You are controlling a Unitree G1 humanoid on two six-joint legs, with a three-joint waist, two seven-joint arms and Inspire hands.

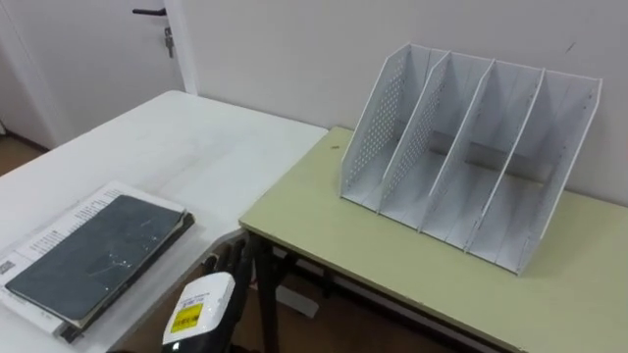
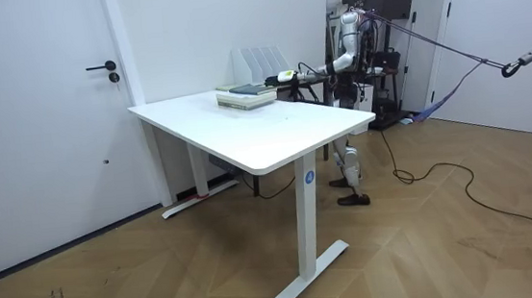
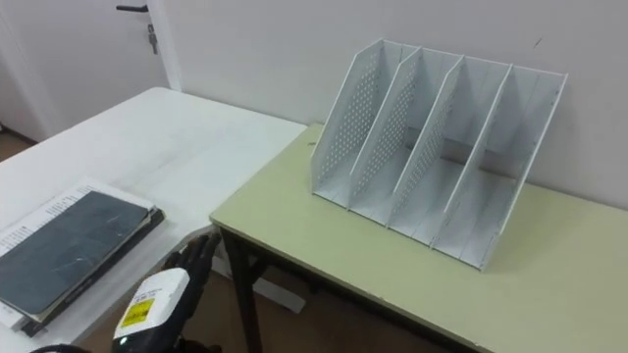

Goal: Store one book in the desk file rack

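Observation:
A stack of books [image 1: 93, 250] lies on the white table [image 1: 196, 137] at my left, topped by a dark grey-covered book over a white printed one. The white perforated file rack [image 1: 461, 157] stands on the pale green desk [image 1: 392, 265] near the wall, its several slots empty. My left hand [image 1: 201, 309] is low in front of where the two tables meet, just right of the books. Its dark fingers [image 1: 228, 263] point forward, relaxed and holding nothing. In the room view I stand behind the white table, left arm reaching toward the books [image 2: 247, 95].
The white table's edge meets the green desk's corner. A white door with a dark handle [image 1: 149, 12] is at the far left. Bare desk surface lies in front of and left of the rack.

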